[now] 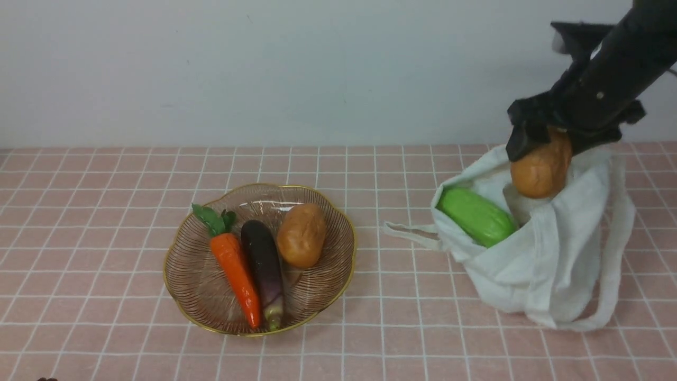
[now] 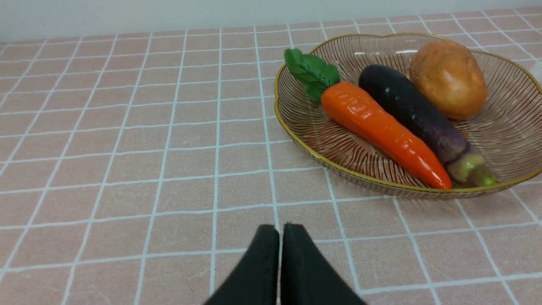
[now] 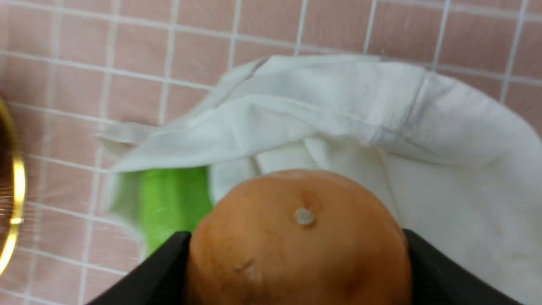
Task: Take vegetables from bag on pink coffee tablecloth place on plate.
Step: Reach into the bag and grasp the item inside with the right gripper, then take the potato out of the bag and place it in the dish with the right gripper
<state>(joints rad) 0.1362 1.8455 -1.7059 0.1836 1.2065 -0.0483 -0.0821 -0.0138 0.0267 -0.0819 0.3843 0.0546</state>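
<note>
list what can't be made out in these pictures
- Brown lumpy potato, right wrist view: lower part cut off by the picture's edge
- Bright green stubby vegetable, right wrist view: blurred, partly behind that potato
- Soft white cloth bag, front view: deeper inside hidden by its own folds
- Left arm, front view: almost wholly beyond the bottom edge

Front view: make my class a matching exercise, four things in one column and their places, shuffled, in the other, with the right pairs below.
1. carrot
2. eggplant
3. cucumber
4. right hand

A. lying in the mouth of the white bag
B. closed on a potato above the bag
C. on the plate, the farthest left of the vegetables there
D. on the plate, between two other vegetables

Right pairs: 1-C, 2-D, 3-A, 4-B
</note>
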